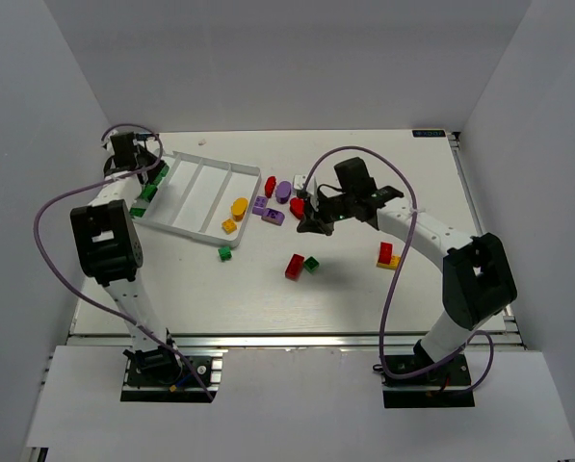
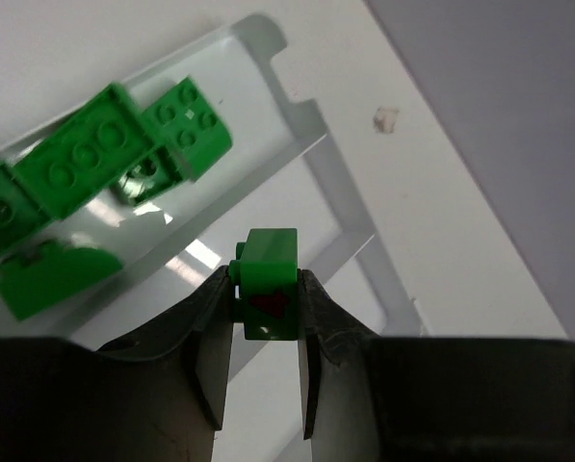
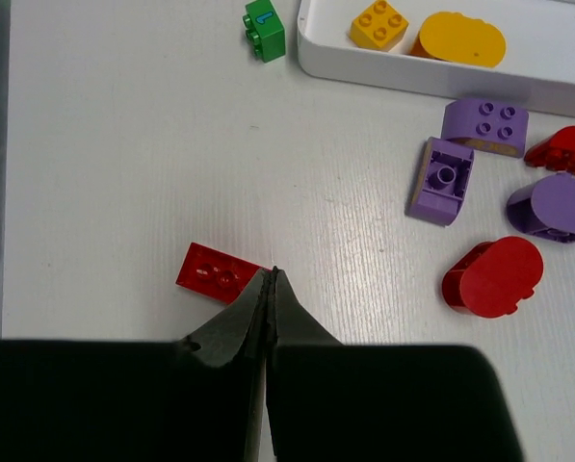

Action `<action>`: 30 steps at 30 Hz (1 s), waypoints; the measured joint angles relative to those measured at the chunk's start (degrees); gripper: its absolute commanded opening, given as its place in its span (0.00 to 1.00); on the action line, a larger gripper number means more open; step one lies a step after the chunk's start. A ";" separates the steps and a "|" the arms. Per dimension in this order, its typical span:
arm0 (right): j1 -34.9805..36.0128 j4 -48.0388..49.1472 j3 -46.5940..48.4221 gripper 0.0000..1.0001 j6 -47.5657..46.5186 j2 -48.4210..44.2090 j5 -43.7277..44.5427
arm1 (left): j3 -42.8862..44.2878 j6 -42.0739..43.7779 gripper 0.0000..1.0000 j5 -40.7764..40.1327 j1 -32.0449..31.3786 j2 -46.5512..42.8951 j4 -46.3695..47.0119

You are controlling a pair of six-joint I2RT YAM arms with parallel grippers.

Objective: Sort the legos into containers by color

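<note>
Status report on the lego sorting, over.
Left gripper shut on green lego over the tray, beside sorted greens. Right gripper shut, empty, near red lego. Nothing seen blocking.

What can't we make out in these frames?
- Top view: the left arm's wrist mostly hides the left gripper and its held green brick.
- Left wrist: loose green bricks in the tray run off the left edge; count unclear.
- Right wrist: the right gripper covers the red flat brick's corner; contact unclear.
</note>
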 measured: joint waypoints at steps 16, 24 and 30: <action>-0.79 0.57 -0.74 0.00 3.30 -0.07 -0.39 | 22.10 -8.28 0.17 -0.68 1.29 19.54 3.10; -1.44 0.52 -0.74 0.00 3.32 -0.07 -0.13 | 25.40 -10.36 0.42 -0.22 1.81 22.40 1.62; -1.55 0.50 -0.74 0.00 3.30 -0.07 0.04 | 26.93 -11.08 0.59 0.70 1.81 23.21 -0.04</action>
